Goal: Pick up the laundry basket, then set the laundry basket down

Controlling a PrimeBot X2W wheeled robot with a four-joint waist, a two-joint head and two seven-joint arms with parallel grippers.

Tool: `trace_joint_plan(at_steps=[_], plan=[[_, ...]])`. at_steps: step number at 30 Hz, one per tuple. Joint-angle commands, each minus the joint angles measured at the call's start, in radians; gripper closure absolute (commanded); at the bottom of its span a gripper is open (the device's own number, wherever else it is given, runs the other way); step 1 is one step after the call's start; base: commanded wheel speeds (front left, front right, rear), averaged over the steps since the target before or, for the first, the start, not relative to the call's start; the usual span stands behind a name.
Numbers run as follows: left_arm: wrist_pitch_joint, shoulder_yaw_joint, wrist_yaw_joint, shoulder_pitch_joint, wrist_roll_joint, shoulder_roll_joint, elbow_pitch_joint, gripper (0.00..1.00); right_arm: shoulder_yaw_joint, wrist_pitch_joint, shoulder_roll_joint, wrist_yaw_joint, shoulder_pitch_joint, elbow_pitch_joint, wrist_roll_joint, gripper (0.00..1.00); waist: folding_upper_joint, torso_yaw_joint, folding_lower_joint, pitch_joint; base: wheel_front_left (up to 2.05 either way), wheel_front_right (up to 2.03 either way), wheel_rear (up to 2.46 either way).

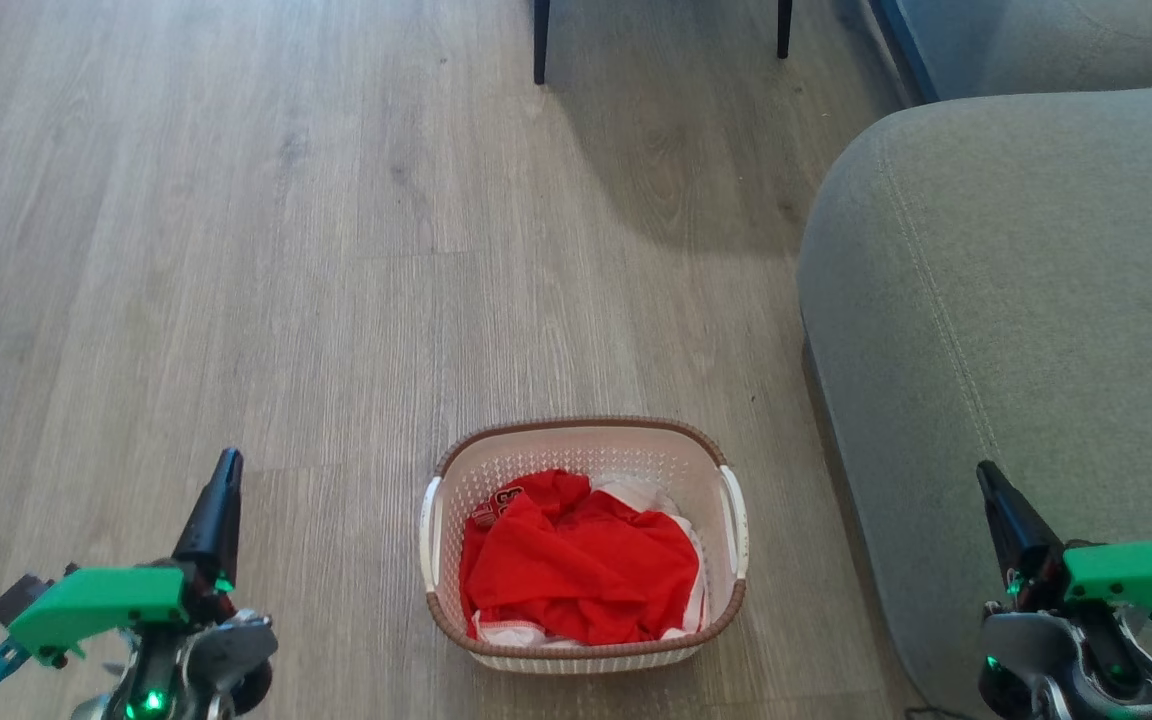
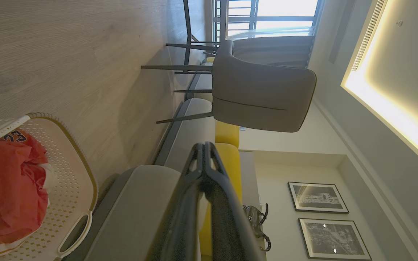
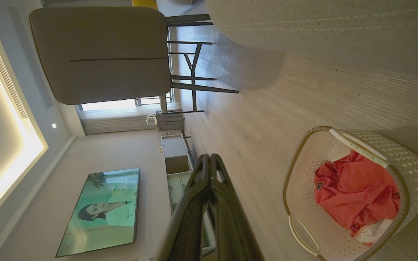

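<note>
Red clothes hide the bottom of the laundry basket, which stands on the wood floor at 6 o'clock in the head view. The left gripper at 8 o'clock and the right gripper at 4 o'clock are both pressed together, empty, apart from it.

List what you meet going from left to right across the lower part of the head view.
left claw → laundry basket → right claw
</note>
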Motion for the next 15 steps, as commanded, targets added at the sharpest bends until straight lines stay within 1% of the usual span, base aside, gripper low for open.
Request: trace_joint_plan(at_steps=[1,15], plan=[[0.008,0.042,-0.007,-0.058,0.005,0.005,-0.03,1.0,0.014,0.007,-0.008,-0.002,-0.05,-0.032,-0.003,1.0,0.0,0.0,0.0,0.0,0.0,0.0,0.0],[0.011,0.046,-0.007,-0.058,0.008,0.003,-0.029,1.0,0.01,0.01,-0.006,-0.002,-0.05,-0.031,-0.007,1.0,0.0,0.0,0.0,0.0,0.0,0.0,0.0]])
